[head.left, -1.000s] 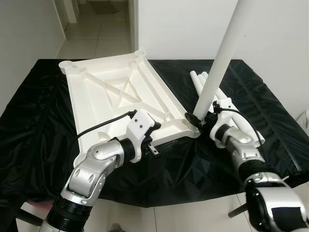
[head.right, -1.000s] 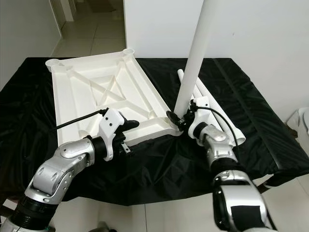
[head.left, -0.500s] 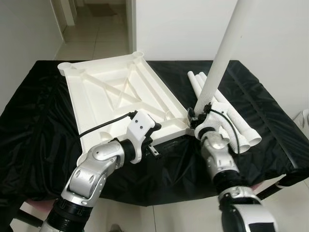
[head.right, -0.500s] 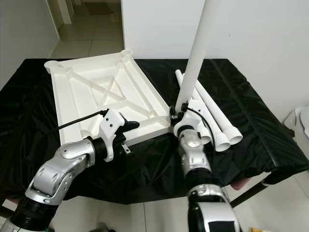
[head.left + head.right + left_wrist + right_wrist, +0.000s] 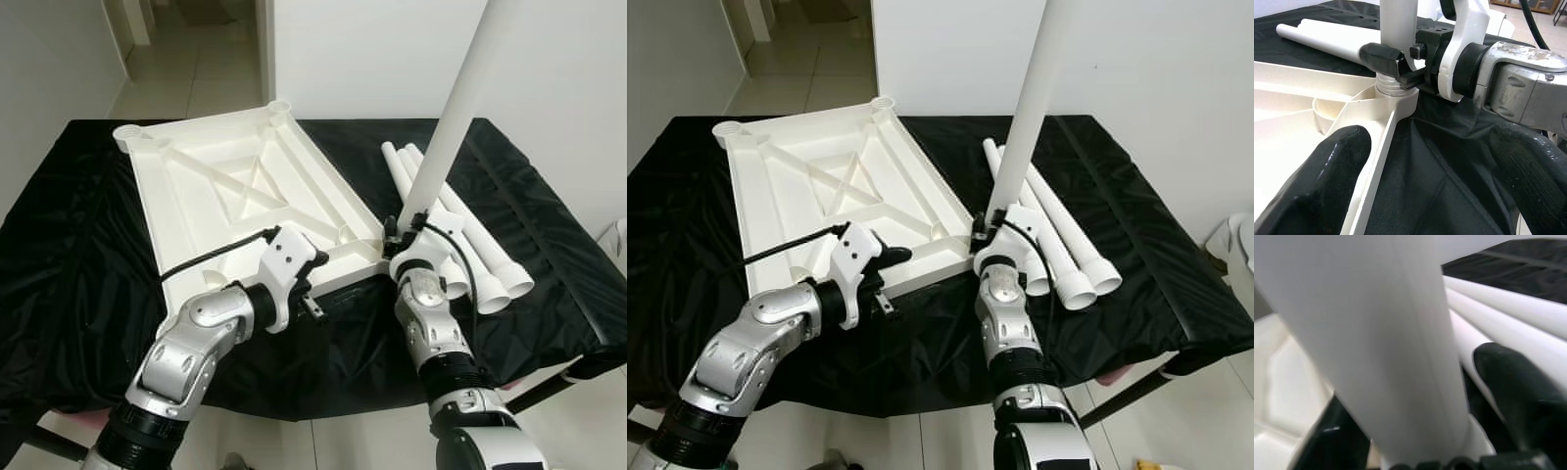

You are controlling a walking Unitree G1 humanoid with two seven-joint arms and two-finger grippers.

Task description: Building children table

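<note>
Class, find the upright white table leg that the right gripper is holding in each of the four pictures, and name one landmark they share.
Left eye view: upright leg, right of centre.
Right eye view: it rises just right of centre.
Left wrist view: its base sits in the corner socket, top centre.
Right wrist view: close-up, centre.
Shared landmark: the loose legs lying beside it.

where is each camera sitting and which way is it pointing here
Left eye and right eye views: on the head, looking forward and down at the upturned white tabletop on the black cloth; both silver arms show.
Left wrist view: on the left wrist, looking along the left gripper, open, at the corner socket; its fingers frame the picture.
Right wrist view: on the right wrist, close on the upright leg held by the right gripper.
Shared: both wrist views and the head views show that leg standing in the socket, spare legs beside.
</note>
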